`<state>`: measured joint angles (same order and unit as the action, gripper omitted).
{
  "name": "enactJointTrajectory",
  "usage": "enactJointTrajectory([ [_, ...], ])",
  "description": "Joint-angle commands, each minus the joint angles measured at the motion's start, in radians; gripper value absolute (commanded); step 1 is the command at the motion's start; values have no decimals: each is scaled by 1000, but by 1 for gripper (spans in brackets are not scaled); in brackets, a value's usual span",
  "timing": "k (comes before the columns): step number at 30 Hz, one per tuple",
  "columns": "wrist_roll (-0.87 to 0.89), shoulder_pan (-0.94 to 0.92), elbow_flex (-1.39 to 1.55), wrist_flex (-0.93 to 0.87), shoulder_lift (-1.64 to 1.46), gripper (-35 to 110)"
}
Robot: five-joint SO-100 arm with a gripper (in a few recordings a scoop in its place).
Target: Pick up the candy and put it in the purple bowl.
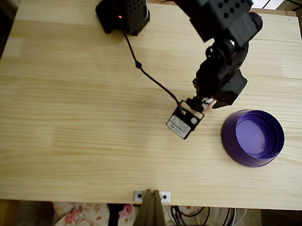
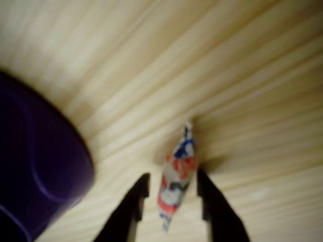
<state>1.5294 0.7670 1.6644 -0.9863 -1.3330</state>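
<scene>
Between the two dark fingers (image 2: 137,201) of the gripper (image 2: 174,194) in the wrist view, we find the candy (image 2: 175,179), a slim wrapped sweet in white with red and blue marks, standing nearly upright with one twisted end pointing up and the other down. Both fingers stand at its sides with gaps between, so we record them as still closing on the candy, though the picture is blurred and the exact gap is hard to judge. We note the pale wooden table (image 2: 242,65) behind it, and the purple bowl (image 2: 35,171) at the left edge of that view, apart from the candy. From overhead, we see the black arm (image 1: 224,50) reaching from the far side of the table (image 1: 78,112) toward its middle right, with the gripper (image 1: 208,102) hanging just left of the purple bowl (image 1: 252,138). We note the bowl on the right part of the table, upright, its lighter violet bottom showing. A black cable (image 1: 148,77) runs from the arm's base (image 1: 122,11) to the wrist.
</scene>
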Motion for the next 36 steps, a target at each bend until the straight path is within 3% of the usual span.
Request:
enactJointTrajectory([
  [1, 158, 0, 12, 8, -41, 12],
  [12, 160, 3, 34, 15, -58, 0],
  [21, 163, 20, 48, -35, -137, 0],
  [27, 69, 23, 77, -37, -253, 0],
  [32, -67, 20, 126, 78, -330, 0],
  [36, -184, 20, 229, 273, -400, 0],
])
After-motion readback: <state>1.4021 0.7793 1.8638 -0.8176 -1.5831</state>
